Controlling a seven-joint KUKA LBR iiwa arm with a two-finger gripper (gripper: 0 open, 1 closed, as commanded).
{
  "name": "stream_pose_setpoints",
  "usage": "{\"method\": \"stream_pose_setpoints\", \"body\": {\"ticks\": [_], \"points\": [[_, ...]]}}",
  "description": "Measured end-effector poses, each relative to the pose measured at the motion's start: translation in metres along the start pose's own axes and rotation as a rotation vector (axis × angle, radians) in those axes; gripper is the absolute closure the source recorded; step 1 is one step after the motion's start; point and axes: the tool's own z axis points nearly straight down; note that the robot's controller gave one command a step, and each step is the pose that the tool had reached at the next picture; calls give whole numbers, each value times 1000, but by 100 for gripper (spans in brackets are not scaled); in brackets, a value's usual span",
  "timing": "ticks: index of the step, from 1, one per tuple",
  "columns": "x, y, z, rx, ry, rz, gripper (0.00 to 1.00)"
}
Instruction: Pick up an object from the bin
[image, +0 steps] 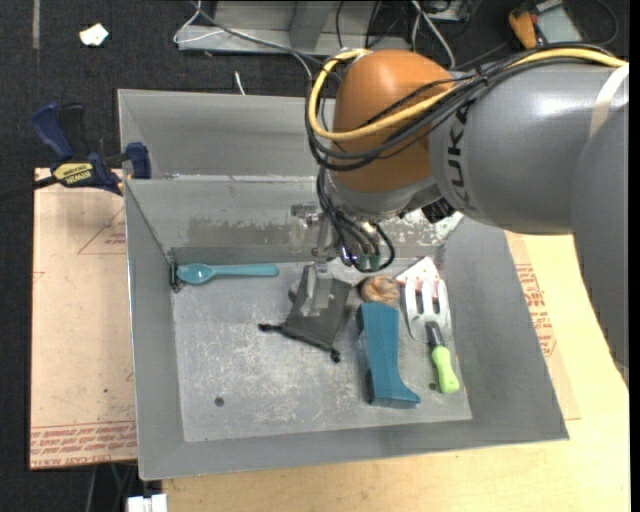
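The gripper (315, 293) is seen lowered into the middle of the grey metal bin (300, 415), below the arm's orange wrist cover (385, 110), w/ the arm brought in from the right. It is placed directly over the upper edge of a flat black angular obj. (315, 327) and looks to be touching it. That obj. is laid on the bin floor approx. mid-bin, w/ thin black prongs stuck out to the left & lower right. Whether the gripper is apart, together or clamped on the obj. can't be told, as the tips are masked by wrist hardware & cables.

Just right of the gripper a small brown rounded item (378, 290) is found. Below that, a blue boot-shaped piece (385, 355) is laid lengthwise, just beside the black obj. Further right, a green-handled tool (443, 368) is laid w/ its top end on a white card (425, 290). A teal spoon (225, 271) is set well apart to the left, near the back wall, bowl end to the left.
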Motion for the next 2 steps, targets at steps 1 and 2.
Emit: {"method": "stream_pose_setpoints", "body": {"ticks": [1, 2], "points": [[-2, -1, -5, -1, -8, 2, 0], [30, -55, 121, 0, -9, -80, 0]]}}
